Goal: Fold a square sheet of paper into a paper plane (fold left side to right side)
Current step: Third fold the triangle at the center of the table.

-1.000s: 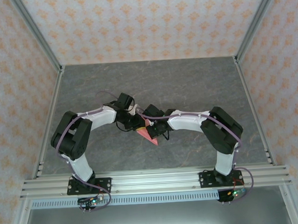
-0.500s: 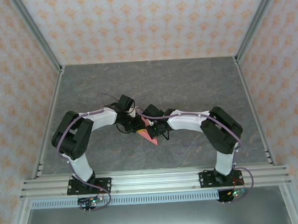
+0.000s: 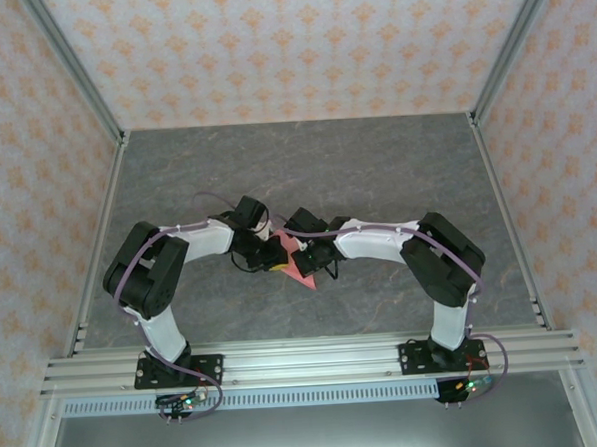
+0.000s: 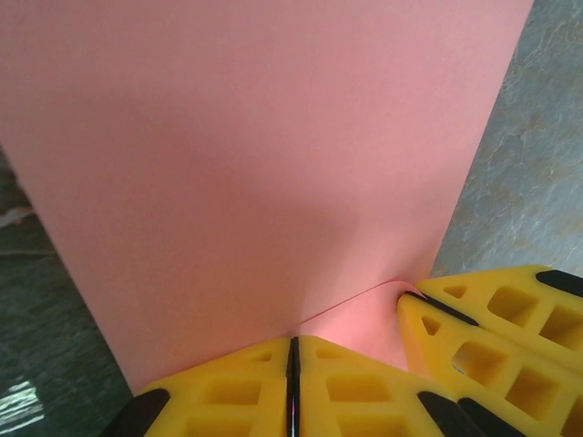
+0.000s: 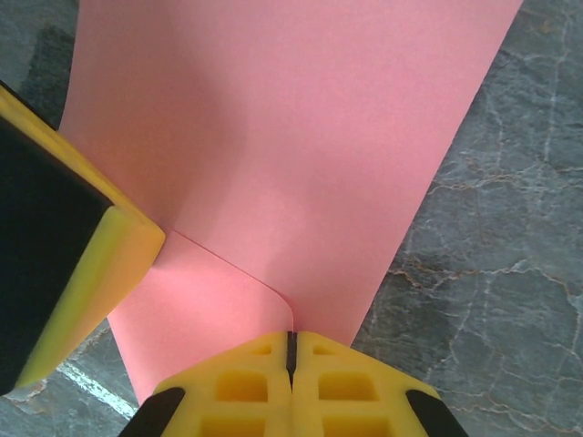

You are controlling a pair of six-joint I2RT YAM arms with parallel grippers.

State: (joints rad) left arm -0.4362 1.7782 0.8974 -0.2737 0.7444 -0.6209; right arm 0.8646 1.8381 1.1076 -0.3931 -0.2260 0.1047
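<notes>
Seen from above, two arms meet at the middle of a grey table (image 3: 376,169). The left gripper (image 4: 293,353), at six o'clock in its wrist view, has its fingers slightly apart on the salmon-pink square sheet of paper (image 4: 255,164), between both grippers. The right gripper (image 5: 291,350), at six o'clock in its own view, pinches the same sheet. A loose curved layer suggests a fold begun but not creased. There is no dart shape yet, so most folding seems left. The arms hide most of the sheet from above, and its creases cannot be counted.
</notes>
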